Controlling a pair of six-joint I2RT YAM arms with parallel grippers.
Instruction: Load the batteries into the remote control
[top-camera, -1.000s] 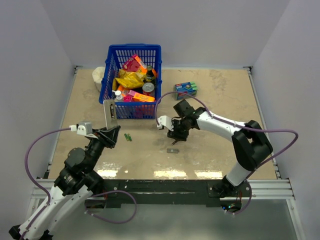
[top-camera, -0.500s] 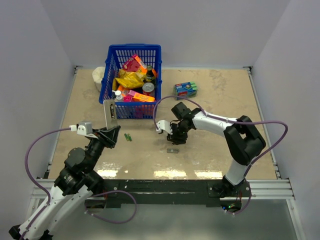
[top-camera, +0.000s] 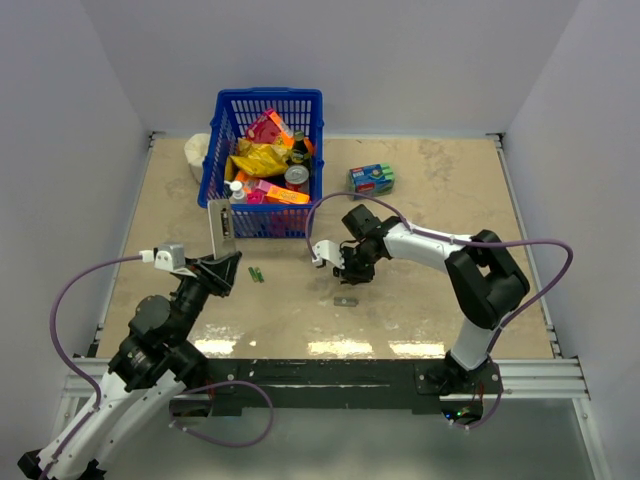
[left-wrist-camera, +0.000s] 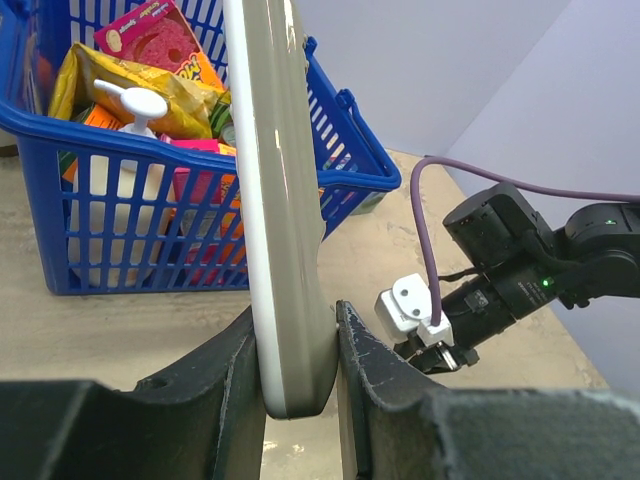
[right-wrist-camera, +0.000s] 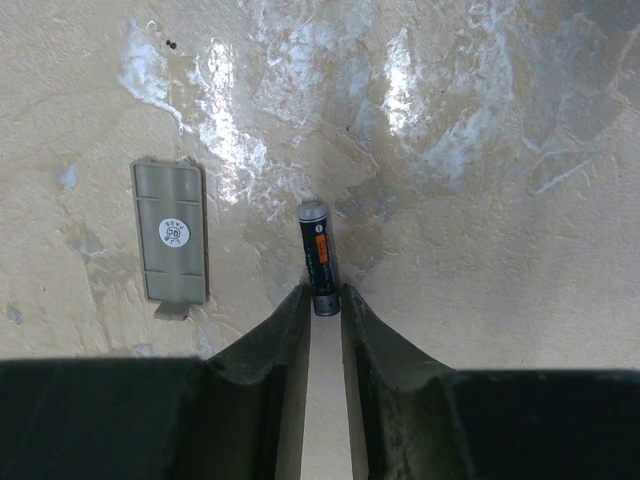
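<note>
My left gripper (top-camera: 224, 268) is shut on the lower end of the remote control (top-camera: 221, 228), a slim grey bar held upright above the table in front of the basket. In the left wrist view the remote control (left-wrist-camera: 280, 200) stands clamped between both fingers of the left gripper (left-wrist-camera: 297, 370). My right gripper (top-camera: 350, 272) is down on the table at the centre. In the right wrist view its narrow jaws touch both sides of the near end of a dark battery (right-wrist-camera: 318, 252) lying on the table, so the right gripper (right-wrist-camera: 324, 300) is shut on it.
The grey battery cover (right-wrist-camera: 172, 235) lies flat just left of the battery, and shows as the cover (top-camera: 346, 300) below the right gripper. A tiny green pair of sticks (top-camera: 257, 274) lies near the left gripper. A full blue basket (top-camera: 268, 95) stands behind, with a blue-green box (top-camera: 371, 178) to its right.
My right arm has shifted a little to the left and settled low over the table. The left arm and the remote have not moved.
</note>
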